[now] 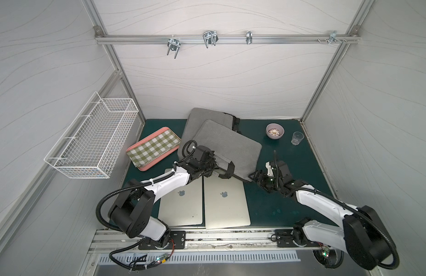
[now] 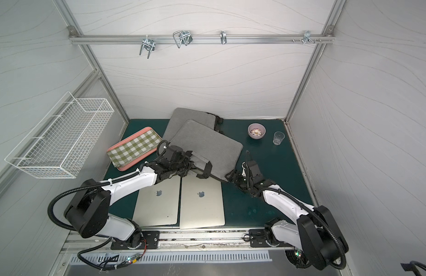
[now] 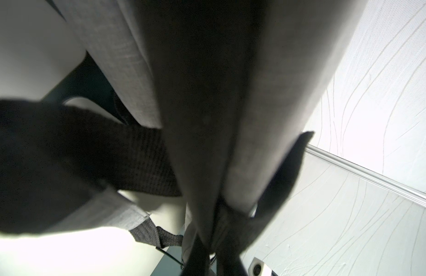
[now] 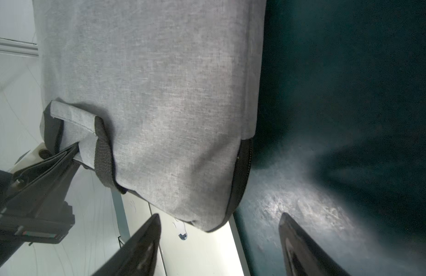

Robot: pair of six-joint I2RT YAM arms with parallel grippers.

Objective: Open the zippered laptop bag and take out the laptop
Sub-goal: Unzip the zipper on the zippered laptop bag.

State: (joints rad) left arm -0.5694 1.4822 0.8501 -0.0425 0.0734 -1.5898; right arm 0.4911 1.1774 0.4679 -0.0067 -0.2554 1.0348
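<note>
Firstly, obscured items. The left wrist view is filled by blurred grey fabric and black webbing at close range, so the fingertips of the left gripper [image 1: 213, 167] cannot be made out there. The right wrist view shows its jaws pressed together on the grey flap by the carry handle [image 4: 103, 155] of the front laptop bag [image 1: 227, 145]. Whether the zip [image 4: 242, 176] is undone cannot be determined. The left arm covers a far corner of one laptop [image 1: 183, 205]. A second laptop [image 1: 227, 203] lies just beside it, and both are closed and flat at the front edge of the table [image 1: 279, 203]. The bag's near edge overlaps their far edges. A rear laptop bag [image 1: 207, 116] lies partly under the front one, toward the back edge. The right gripper [image 4: 219, 215] stands spread, gripping nothing, at the front bag's near right corner.

Containers: a pink tray [image 1: 147, 138] near the left edge carries a checked cloth [image 1: 154, 149]. A bowl [image 1: 274, 136] toward the back right corner holds small pieces, too small to identify. A glass [image 1: 297, 138] stands just beside it. A wire basket [image 1: 92, 141] hangs on the left wall, its contents unclear.
</note>
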